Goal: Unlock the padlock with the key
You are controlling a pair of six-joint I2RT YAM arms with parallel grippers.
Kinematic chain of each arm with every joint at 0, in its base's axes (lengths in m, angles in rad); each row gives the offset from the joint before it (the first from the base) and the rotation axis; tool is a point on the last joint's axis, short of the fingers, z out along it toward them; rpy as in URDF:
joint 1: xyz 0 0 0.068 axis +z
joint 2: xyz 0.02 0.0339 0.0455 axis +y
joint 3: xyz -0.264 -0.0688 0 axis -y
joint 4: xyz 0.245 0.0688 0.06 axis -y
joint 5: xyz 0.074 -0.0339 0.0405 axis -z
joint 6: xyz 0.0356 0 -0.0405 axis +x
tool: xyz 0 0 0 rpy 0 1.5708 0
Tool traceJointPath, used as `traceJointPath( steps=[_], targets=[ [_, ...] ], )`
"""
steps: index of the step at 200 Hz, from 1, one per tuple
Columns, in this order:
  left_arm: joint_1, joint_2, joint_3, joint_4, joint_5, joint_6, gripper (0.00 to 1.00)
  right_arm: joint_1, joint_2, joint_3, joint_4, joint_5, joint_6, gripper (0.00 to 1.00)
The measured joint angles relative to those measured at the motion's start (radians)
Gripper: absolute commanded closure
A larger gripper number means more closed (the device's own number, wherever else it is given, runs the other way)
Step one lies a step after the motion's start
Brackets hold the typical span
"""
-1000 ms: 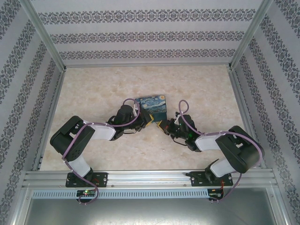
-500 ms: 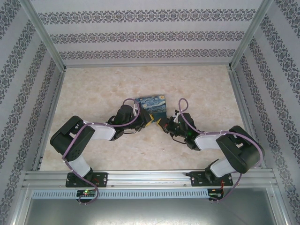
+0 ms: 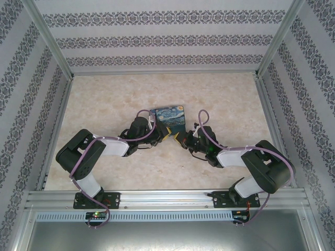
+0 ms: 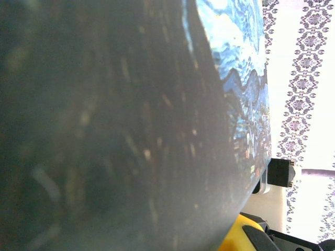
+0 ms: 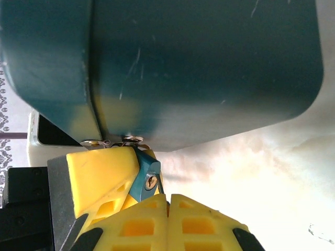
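Note:
The padlock (image 5: 147, 179) is a tiny blue body that hangs from the hasp under the painted tin (image 3: 170, 118), its keyhole facing the right wrist camera. My left gripper (image 3: 167, 137) is shut on the padlock, with one yellow finger (image 5: 99, 178) pressed to its side. My right gripper (image 5: 168, 197) is shut on the key (image 5: 161, 184). The key's thin silver blade sticks out between the fingertips and lies against the padlock's face just right of the keyhole. I cannot tell whether the tip is inside. The key's head is hidden in the fingers.
The tin's dark teal side (image 5: 209, 68) looms right above the padlock. In the left wrist view the tin (image 4: 230, 63) sits close and blurred, beside a yellow finger (image 4: 239, 236). Patterned walls enclose the marble-look table (image 3: 104, 99) on three sides.
My right gripper has crept a little left and up towards the padlock with the key. The left arm and the tin have hardly moved.

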Motion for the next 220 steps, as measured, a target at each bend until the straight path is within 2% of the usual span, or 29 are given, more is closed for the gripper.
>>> traceJointPath(
  steps=[220],
  targets=[
    [0.002,0.002,0.000,0.005,0.000,-0.009,1.00,0.001,-0.013,0.014,-0.025,-0.001,0.000,1.00]
  ],
)
